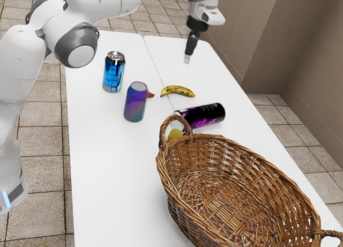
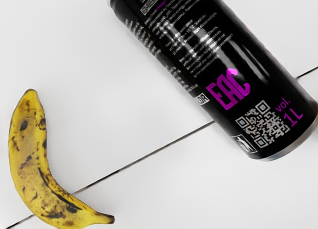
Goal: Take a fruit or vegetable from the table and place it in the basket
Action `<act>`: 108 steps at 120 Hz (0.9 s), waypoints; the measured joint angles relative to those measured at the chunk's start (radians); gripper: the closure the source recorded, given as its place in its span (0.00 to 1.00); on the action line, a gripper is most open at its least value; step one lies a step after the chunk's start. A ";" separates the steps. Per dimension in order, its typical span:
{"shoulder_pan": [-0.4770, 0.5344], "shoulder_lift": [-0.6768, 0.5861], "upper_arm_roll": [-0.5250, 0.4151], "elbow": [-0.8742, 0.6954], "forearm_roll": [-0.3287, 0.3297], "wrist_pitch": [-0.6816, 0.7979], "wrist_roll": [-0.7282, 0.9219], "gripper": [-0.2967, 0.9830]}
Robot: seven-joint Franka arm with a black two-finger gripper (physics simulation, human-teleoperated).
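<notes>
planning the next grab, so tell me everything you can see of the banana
The banana is whole and unpeeled, its yellow skin mottled with brown-black spots and streaks. It is clearly curved, with one end narrowing to a dark-tipped stem and the other blunter. It lies on its side on the white table, across the thin dark seam, outside the wicker basket. The fallen black can is nearby, with a gap between them. Only the table touches it.
</notes>
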 joint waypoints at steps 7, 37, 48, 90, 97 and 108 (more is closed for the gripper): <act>0.000 0.000 0.000 0.000 -0.001 0.019 0.046 0.23; -0.003 -0.028 0.002 0.036 -0.002 0.055 0.200 0.24; -0.046 -0.217 -0.003 0.128 0.008 0.027 0.242 0.23; -0.180 -0.549 0.114 -0.399 0.367 -0.029 0.245 0.23; -0.177 -0.575 0.200 -0.460 0.387 0.000 0.237 0.24; -0.173 -0.539 0.273 -0.485 0.386 0.043 0.225 0.24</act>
